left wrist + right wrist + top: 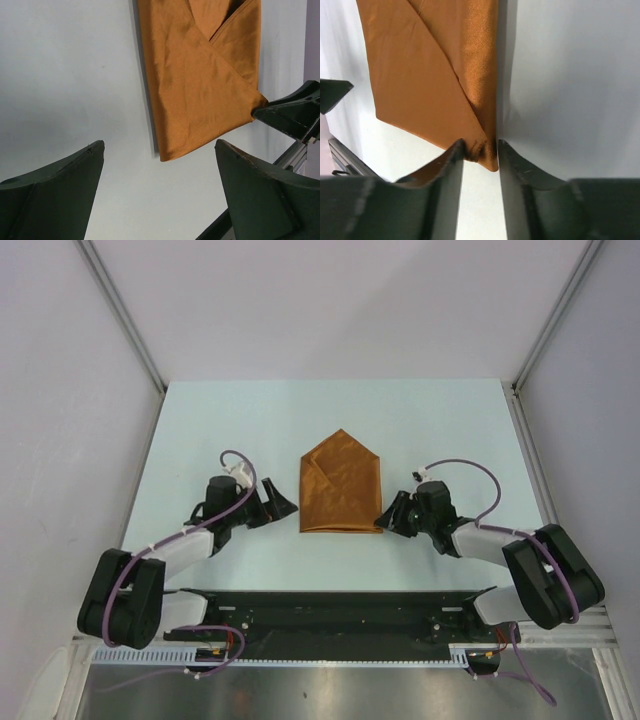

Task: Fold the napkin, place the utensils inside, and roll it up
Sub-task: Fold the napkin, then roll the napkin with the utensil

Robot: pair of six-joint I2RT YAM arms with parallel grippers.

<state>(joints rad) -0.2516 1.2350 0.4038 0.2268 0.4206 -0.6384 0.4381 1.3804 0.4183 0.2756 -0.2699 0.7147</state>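
Right gripper (480, 150): low on the table at the napkin's near right corner. Its jaws stand partway apart astride that corner, with the cloth puckered between them. Whether they actually bite the fabric I cannot tell. It is probably placed here because the corner is where the roll would start.
Left gripper (160, 200): spread wide and holding nothing. It sits just left of the napkin's near left corner and apart from it. It looks ready to take the opposite corner so both ends turn together.
Near edge of the napkin (340, 490): a straight folded edge running left to right between the two grippers, and it lies flat. Lying square to both arms, it suits rolling away from the robot.
Flaps: the side corners are folded in over the middle and overlap in diagonal seams, which makes a pocket shape.
Far point: the napkin narrows to a peak on its far side, pointing away from the arms. That would leave a tidy tip at the end of a roll.
Utensils: none are visible in any view. They may lie under the flaps, but the frames do not show it.
Step in hand: by my reading, gripping the near corners to begin rolling.
Table (200, 420): pale, with the napkin at its centre.
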